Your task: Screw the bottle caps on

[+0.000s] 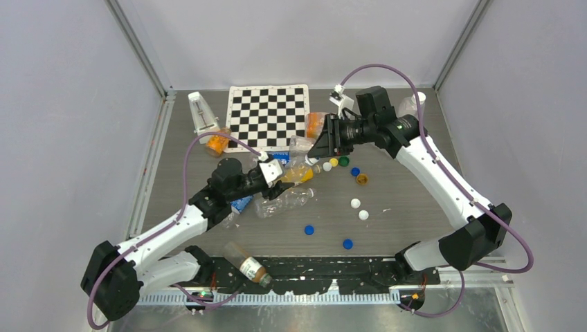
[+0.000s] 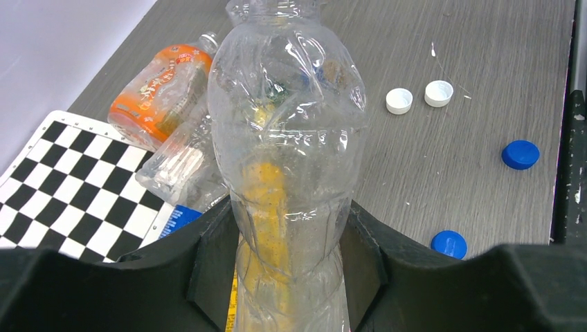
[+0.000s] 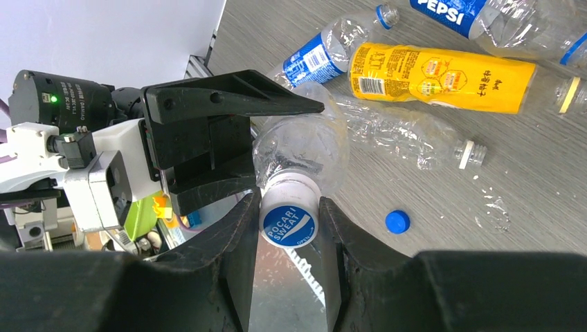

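My left gripper [image 2: 287, 228] is shut on the body of a clear crumpled bottle [image 2: 287, 138] and holds it above the table. In the right wrist view my right gripper [image 3: 289, 207] is shut on a white cap with a blue Pocari Sweat top [image 3: 289, 225], which sits on that bottle's neck [image 3: 297, 149]. In the top view the left gripper [image 1: 277, 174] and right gripper [image 1: 320, 142] face each other near the table's middle. Loose caps lie on the table: white [image 1: 355, 203], blue [image 1: 309, 229], yellow [image 1: 333, 162], green [image 1: 344, 161] and orange [image 1: 361, 179].
A checkerboard mat [image 1: 268, 114] lies at the back. Under the grippers lie a yellow bottle [image 3: 443, 76], a Pepsi bottle [image 3: 484, 14] and an uncapped clear bottle [image 3: 408, 135]. Orange bottles [image 1: 217, 143] lie by the mat. A brown bottle [image 1: 246, 263] lies at the near edge.
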Robot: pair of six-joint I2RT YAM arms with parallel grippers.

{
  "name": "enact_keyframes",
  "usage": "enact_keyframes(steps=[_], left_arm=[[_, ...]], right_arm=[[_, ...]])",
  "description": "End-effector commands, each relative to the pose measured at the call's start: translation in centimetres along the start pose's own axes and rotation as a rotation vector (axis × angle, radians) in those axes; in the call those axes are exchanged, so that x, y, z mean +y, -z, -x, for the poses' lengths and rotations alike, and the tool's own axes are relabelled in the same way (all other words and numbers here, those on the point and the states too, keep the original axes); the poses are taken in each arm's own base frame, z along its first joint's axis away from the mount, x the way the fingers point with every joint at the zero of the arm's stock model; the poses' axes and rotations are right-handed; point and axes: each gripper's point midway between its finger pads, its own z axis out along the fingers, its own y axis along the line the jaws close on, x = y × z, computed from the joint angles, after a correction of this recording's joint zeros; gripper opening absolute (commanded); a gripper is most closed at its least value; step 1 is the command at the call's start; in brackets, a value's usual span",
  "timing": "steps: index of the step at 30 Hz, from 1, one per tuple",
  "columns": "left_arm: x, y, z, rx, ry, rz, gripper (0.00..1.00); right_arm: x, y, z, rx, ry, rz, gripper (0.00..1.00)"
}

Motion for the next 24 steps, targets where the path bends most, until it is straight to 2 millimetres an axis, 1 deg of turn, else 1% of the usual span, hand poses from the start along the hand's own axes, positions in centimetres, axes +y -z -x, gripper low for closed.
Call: enact_keyframes(steps=[1, 5, 9, 14, 19, 24], left_arm=[[1.0, 0.3, 8.8, -0.294, -0.172, 0.026, 0.00], [1.1, 0.2, 9.0, -0.294, -0.173, 0.038, 0.00], [1.0, -0.2, 9.2, -0.291, -0.199, 0.046, 0.00], [1.0, -0.6, 9.8, -0.291, -0.242, 0.072, 0.00], [1.2, -0.8, 10.4, -0.300, -0.275, 0.104, 0.00], [1.4, -1.0, 10.9, -0.321, -0.295, 0.135, 0.00]], right_arm=[[1.5, -0.3, -0.7, 0.031, -0.044, 0.060, 0.13], [0.9, -0.4, -0.5, 0.020, -0.061, 0.029, 0.13], [0.9, -0.5, -0.4, 0.011, -0.088, 0.022, 0.13], [0.0, -0.8, -0.1, -0.017, -0.153, -0.031, 0.15], [-0.8, -0.8, 0.2, -0.062, -0.208, -0.079, 0.16], [-1.1, -0.6, 0.6, -0.110, -0.263, -0.098, 0.16]])
